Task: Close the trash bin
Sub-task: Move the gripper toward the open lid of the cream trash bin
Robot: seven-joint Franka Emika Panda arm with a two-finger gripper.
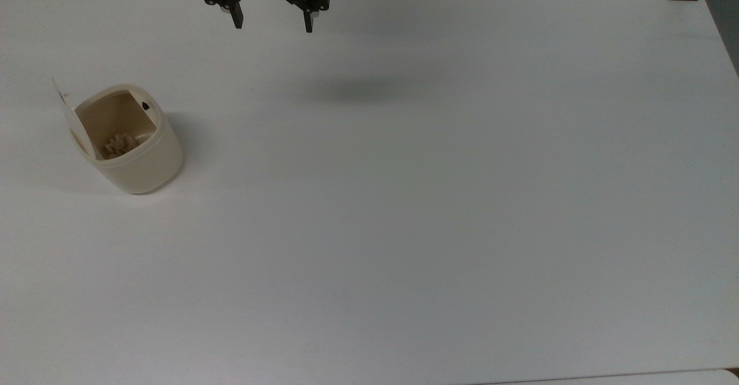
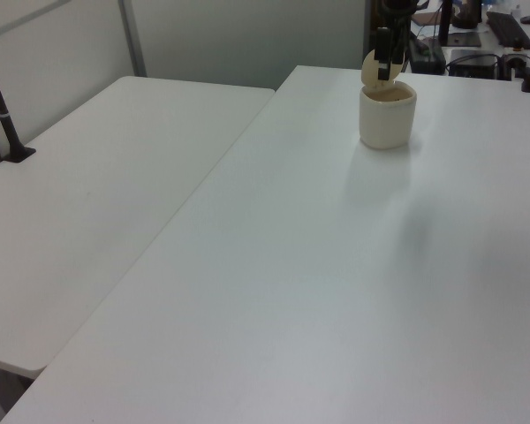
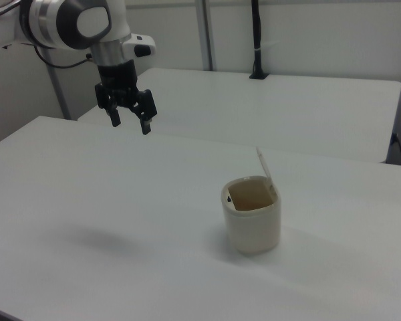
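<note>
The trash bin [image 1: 135, 142] stands on the white table [image 1: 404, 200], near the top view's left edge, cream-beige and upright. Its lid [image 1: 69, 116] is swung up on its hinge, standing nearly vertical at the top view's left side of the rim, so the mouth is wide open. A small black button [image 1: 145, 106] sits on the inner rim opposite the lid, and some crumpled brownish scrap [image 1: 118, 144] lies at the bottom. My gripper [image 1: 272, 21] hangs in the air well apart from the bin, at the top view's upper edge, its 2 fingers spread wide and holding nothing. In the right view my gripper [image 3: 128, 122] points down above the table, with its shadow [image 3: 97, 237] on the surface below.
</note>
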